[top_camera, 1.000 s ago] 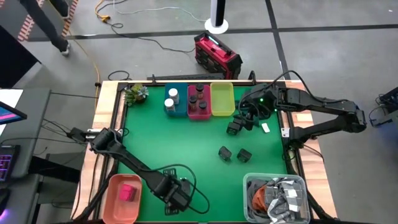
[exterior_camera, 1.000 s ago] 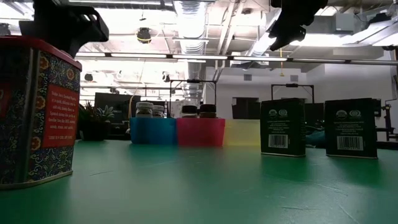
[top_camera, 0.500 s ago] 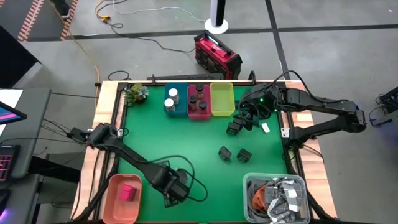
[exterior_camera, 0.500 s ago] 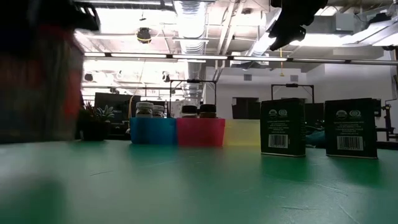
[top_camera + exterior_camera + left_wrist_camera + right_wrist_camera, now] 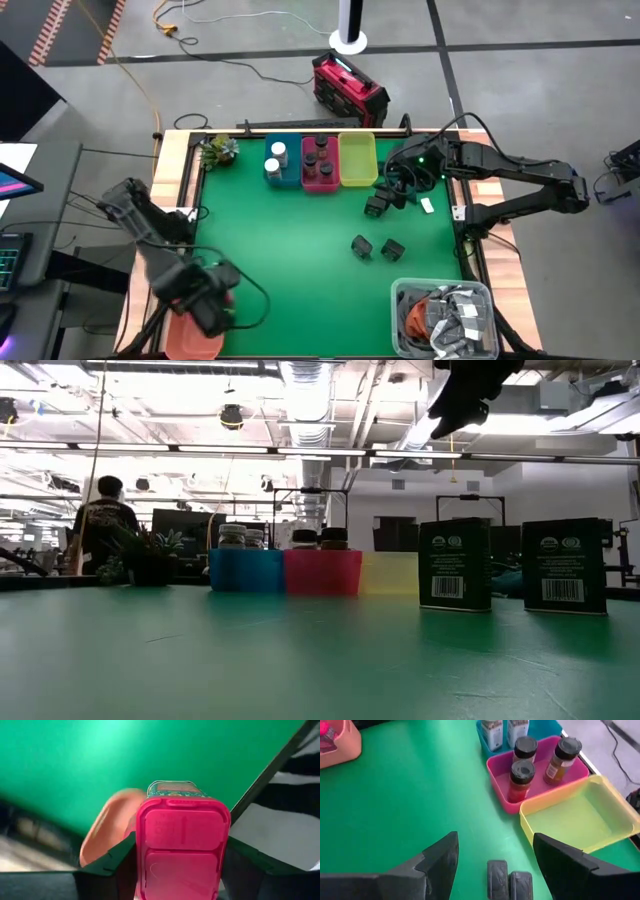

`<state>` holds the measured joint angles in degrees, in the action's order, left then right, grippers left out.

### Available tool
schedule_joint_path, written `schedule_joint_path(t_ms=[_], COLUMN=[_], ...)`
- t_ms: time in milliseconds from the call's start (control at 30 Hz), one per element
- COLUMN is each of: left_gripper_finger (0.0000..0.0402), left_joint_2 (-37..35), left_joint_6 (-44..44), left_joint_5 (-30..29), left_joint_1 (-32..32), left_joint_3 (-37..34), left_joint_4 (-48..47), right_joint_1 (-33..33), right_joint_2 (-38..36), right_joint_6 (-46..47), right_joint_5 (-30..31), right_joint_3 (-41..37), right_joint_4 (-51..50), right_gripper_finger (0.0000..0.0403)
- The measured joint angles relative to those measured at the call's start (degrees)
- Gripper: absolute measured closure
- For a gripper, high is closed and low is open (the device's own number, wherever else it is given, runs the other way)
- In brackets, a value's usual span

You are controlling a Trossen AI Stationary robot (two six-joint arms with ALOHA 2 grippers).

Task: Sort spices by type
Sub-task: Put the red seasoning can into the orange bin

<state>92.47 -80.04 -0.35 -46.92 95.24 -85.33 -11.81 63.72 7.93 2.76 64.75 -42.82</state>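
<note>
Left hand [image 5: 182,870] clamped on a bright pink block [image 5: 182,845], above the orange tray [image 5: 190,335] at the counter's [image 5: 290,240] near-left corner; right hand [image 5: 495,870] spread wide, empty (near the yellow bin [image 5: 580,822]), far-right side

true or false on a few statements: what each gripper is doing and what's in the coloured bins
1. The left gripper holds a pink-lidded tin. True.
2. The yellow bin holds two jars. False: it is empty.
3. The right gripper is open and holds nothing. True.
4. The dark-capped jars stand in the blue bin. False: they stand in the pink bin.
5. Two black boxes stand on the green mat. True.
</note>
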Motion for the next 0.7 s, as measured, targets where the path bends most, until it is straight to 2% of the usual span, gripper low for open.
schedule_joint_path(t_ms=[167,267,467,700], left_gripper_finger=[0.0185,0.0185,0.0183,0.0183], left_joint_2=[-1.1,-1.2,-1.0,-1.1], left_joint_6=[-14.4,-20.8,-29.1,-38.4], left_joint_5=[0.1,0.3,6.2,6.5], left_joint_1=[-6.1,-9.1,-12.6,-15.5], left_joint_3=[0.0,-1.7,-6.8,-8.6], left_joint_4=[-4.8,-4.5,-4.8,-4.7], right_joint_1=[0.0,0.0,0.0,0.0], right_joint_2=[0.0,0.0,0.0,0.0], right_joint_6=[-0.9,-1.1,-1.1,-0.9], right_joint_5=[0.0,0.0,0.0,0.0], right_joint_3=[0.0,0.0,0.0,0.0], right_joint_4=[1.7,1.9,1.6,1.2], right_gripper_finger=[0.0119,0.0119,0.0119,0.0119])
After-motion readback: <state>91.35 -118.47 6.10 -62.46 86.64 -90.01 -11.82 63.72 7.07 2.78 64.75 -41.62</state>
